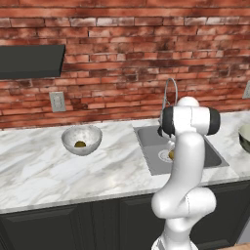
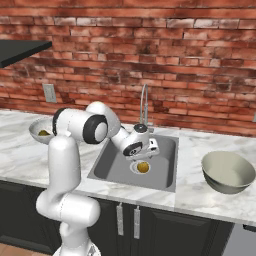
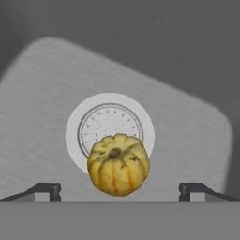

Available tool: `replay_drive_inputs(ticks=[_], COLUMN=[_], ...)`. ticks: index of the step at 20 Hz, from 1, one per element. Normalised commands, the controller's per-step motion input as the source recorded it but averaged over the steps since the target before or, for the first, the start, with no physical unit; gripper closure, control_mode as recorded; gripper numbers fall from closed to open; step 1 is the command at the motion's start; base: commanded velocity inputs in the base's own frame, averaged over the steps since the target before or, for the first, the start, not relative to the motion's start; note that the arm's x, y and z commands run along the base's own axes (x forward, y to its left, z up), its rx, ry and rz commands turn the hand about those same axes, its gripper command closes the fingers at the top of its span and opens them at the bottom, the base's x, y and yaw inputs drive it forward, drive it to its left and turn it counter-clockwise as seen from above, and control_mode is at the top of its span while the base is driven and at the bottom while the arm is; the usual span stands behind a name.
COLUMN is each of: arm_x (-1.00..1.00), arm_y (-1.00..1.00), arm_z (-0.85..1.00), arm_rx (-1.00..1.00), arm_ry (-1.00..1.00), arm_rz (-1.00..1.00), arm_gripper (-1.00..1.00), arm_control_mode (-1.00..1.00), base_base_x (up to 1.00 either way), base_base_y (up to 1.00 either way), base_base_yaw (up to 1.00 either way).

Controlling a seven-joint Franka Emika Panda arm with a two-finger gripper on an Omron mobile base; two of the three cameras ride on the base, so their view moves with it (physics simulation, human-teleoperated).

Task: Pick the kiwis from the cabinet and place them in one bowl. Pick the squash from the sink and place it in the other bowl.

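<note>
While fingers (image 3: 120, 190) gape, squash (image 3: 118, 164) overlaps the sink (image 3: 197, 136) drain (image 3: 109, 123).

both base views look forward and down from behind the arm, one from its left and one from its right, sharing the sink (image 1: 185, 151) (image 2: 137, 162), the worktop (image 1: 39, 171) (image 2: 195, 192) and the brick wall (image 1: 127, 53) (image 2: 150, 50). the hand view looks closely down into the sink basin, its drain (image 3: 110, 123) at centre frame.
</note>
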Motion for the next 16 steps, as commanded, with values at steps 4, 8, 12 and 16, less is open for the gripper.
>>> replay_drive_inputs(ticks=[4,8,12,16], arm_x=[-0.04,0.05,0.25,0.29], arm_y=[0.0,0.01,0.0,0.0], arm_z=[-0.34,-0.31,-0.35,-0.38], arm_rx=[0.0,0.0,0.0,0.01], arm_ry=[0.01,0.01,0.04,0.05], arm_rz=[0.0,0.01,0.02,0.03], arm_gripper=[-1.0,-1.0,-1.0,-1.0], arm_control_mode=[-1.0,-1.0,-1.0,-1.0], base_base_x=[0.0,0.0,0.0,0.0], base_base_y=[0.0,0.0,0.0,0.0], base_base_yaw=[0.0,0.0,0.0,0.0])
